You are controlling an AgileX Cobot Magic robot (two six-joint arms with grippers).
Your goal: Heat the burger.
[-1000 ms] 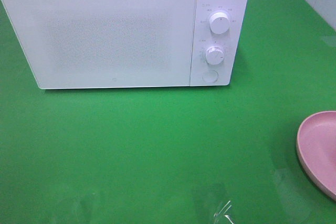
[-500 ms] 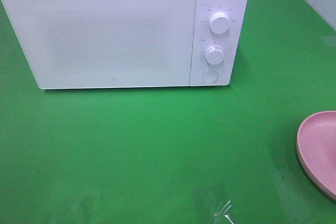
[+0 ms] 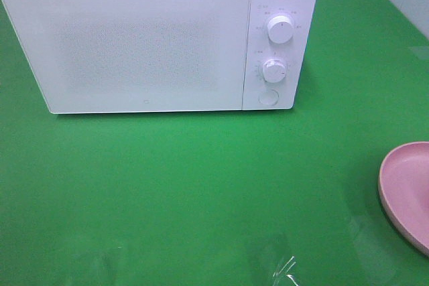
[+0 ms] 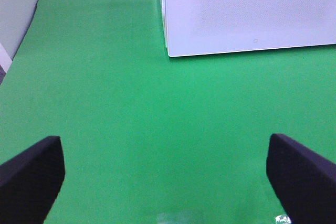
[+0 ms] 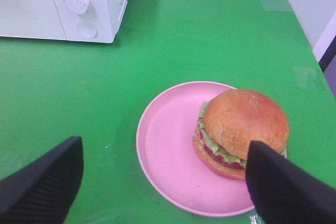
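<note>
Nothing has moved since the earlier frames. The microwave (image 3: pixel 158 41) stands closed on the green surface (image 3: pixel 201 185); the burger (image 5: pixel 241 129) sits on the pink plate (image 5: pixel 168 150), untouched. Both grippers' jaws stand apart, empty. Everything remains.

We see a white microwave (image 3: pixel 147 38), green table (image 3: pixel 201 185), pink plate (image 5: pixel 168 156), golden-brown bun on the burger (image 5: pixel 244 124)

The left black two-fingered hand (image 4: pixel 168 182) hangs above the surface with its fingers spread as wide apart as they go, holding nothing. The right black hand (image 5: pixel 163 182) is spread less wide, empty.
</note>
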